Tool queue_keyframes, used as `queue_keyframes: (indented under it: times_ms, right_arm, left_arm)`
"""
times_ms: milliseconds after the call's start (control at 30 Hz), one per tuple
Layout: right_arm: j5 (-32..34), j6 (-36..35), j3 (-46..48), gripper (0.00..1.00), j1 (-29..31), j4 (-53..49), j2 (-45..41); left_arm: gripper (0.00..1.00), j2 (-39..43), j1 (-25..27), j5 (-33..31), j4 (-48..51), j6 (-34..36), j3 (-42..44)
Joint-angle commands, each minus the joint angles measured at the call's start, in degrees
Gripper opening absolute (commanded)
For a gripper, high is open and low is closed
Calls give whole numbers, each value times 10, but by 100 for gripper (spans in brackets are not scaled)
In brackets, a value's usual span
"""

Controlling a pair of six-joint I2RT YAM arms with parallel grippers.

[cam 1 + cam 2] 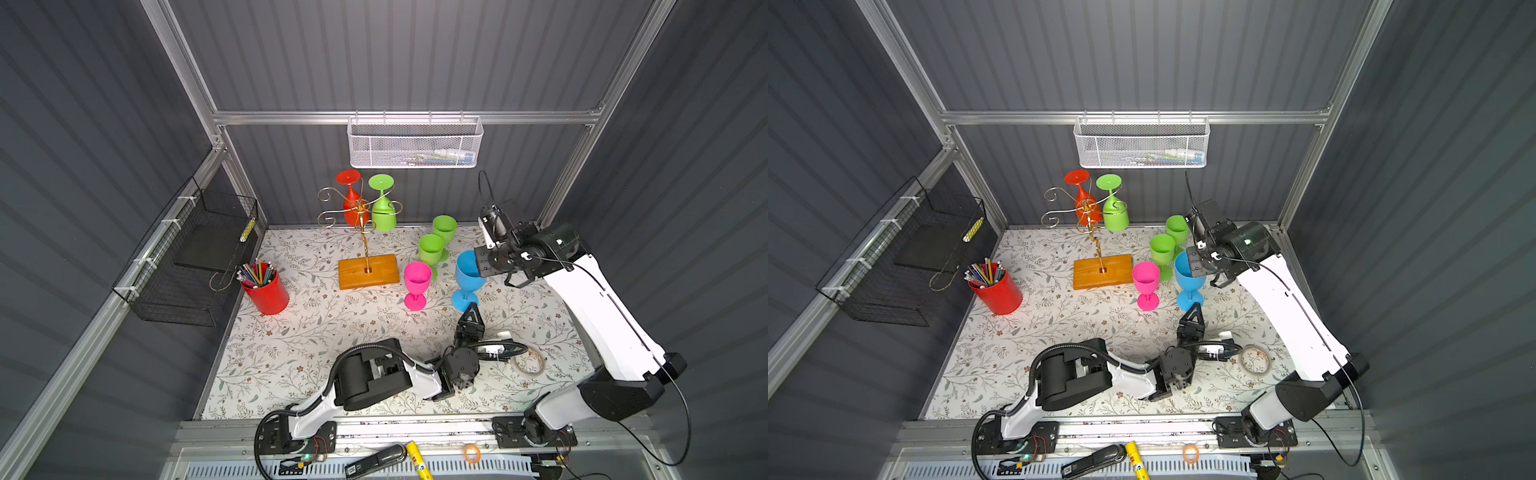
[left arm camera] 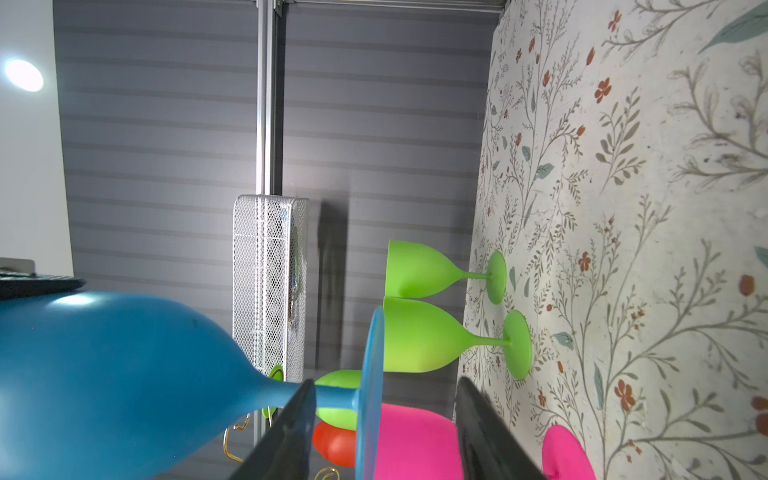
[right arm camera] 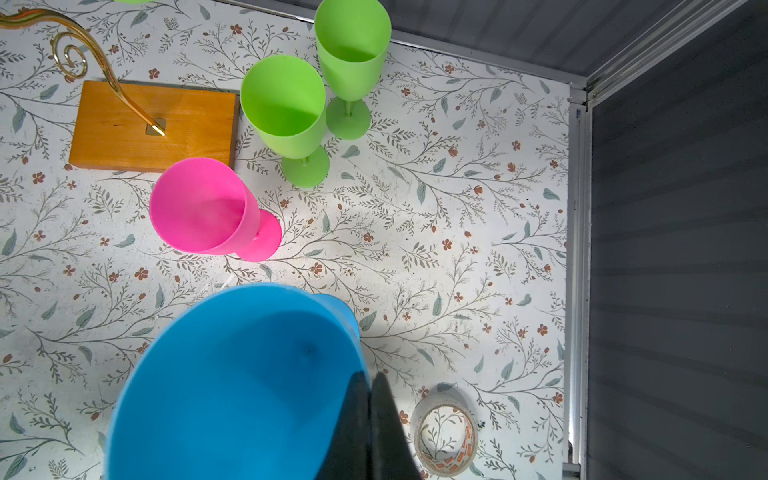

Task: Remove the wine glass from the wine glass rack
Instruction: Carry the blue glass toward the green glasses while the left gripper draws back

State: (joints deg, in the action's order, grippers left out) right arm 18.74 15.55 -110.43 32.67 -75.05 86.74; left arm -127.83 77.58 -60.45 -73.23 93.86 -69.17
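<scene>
At table right | right pincer pinches blue wine glass rim | left pincer spread at foot

Matt blue plastic glass; shiny gold wire rack on smooth varnished wood base; white metal mesh basket.

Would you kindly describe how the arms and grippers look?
The left arm and right arm have white links and black joint housings. A ribbed black hose follows the left; a thin black cable loops off the right. The left gripper and right gripper have black tapered fingers.
</scene>
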Motion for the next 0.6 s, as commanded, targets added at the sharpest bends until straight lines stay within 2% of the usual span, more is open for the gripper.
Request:
queue_keyframes:
  times_ms: [0,100,567]
  right_arm:
    - [16,-3,-17,0,1,-8,5]
    - [23,-2,-22,0,0,-8,4]
    - [6,-14,-72,0,-69,12,12]
  left_arm:
    - [64,24,-3,-4,-16,-11,-2]
    - [75,26,-3,-5,-25,-8,0]
    - [100,69,-4,-15,-39,-48,43]
